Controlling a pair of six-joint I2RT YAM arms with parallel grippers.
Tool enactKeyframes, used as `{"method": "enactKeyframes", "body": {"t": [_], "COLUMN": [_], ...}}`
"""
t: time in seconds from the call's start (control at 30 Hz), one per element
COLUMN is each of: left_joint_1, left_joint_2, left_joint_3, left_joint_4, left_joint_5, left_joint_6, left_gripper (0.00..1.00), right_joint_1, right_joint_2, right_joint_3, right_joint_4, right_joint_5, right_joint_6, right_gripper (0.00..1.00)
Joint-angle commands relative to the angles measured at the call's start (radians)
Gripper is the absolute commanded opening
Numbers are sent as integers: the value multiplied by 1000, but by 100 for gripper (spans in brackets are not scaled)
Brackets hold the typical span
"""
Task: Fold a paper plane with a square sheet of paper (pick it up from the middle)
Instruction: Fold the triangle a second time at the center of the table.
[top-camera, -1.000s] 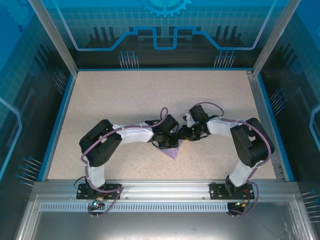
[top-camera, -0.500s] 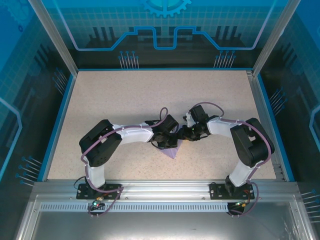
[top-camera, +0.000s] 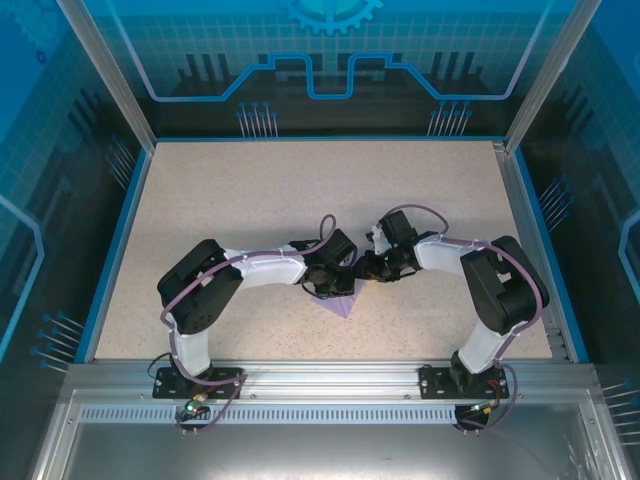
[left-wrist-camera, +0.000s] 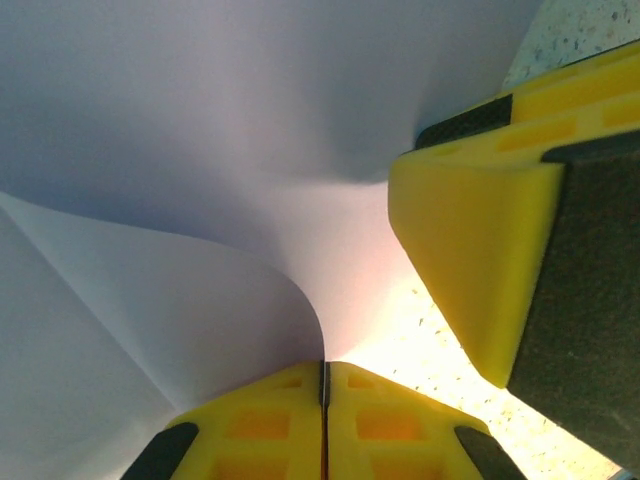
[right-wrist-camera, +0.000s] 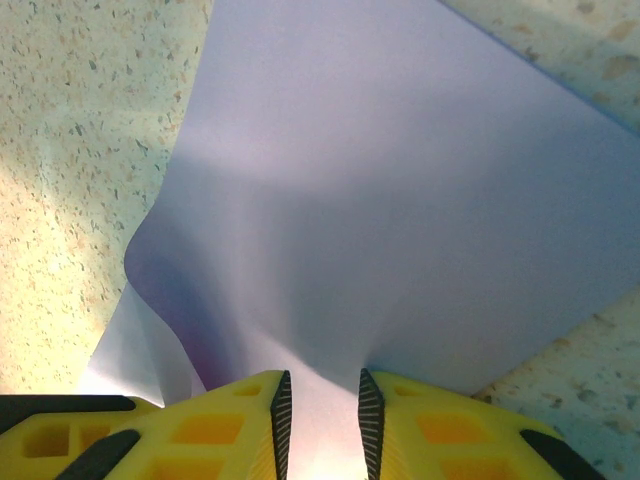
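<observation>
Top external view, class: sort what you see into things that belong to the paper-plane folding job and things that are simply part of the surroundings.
Belongs to the job:
square sheet of paper
left gripper, pinching the sheet
right gripper, at the sheet's edge

Just surroundings:
speckled table
blue enclosure walls
aluminium rail

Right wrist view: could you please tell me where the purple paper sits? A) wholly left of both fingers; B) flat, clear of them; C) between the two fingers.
C: the square sheet of paper bunches down into the gap of the right gripper.
</observation>
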Motion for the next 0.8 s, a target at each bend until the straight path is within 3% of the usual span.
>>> {"method": "enactKeyframes", "body": {"t": [0.0,0.57,0.77], "left_joint_1": [-6,-6,-6], "left_joint_2": [5,52,62], "left_joint_3": [0,4,2], "left_joint_4": [-8,-12,-13], "left_joint_5": [-13,-23,-30], "left_joint_6": [18,29,33], "left_gripper": [7,8,18], "right_joint_1": [-3,-4,-4], "right_joint_2": [16,16,5], "right_joint_3": [-22,-21,-19], "right_joint_4": [-31,-35,-37], "right_joint_5": [-11,-13,-19], "right_joint_6": [-18,-22,-22], "right_gripper": [28,28,28]}}
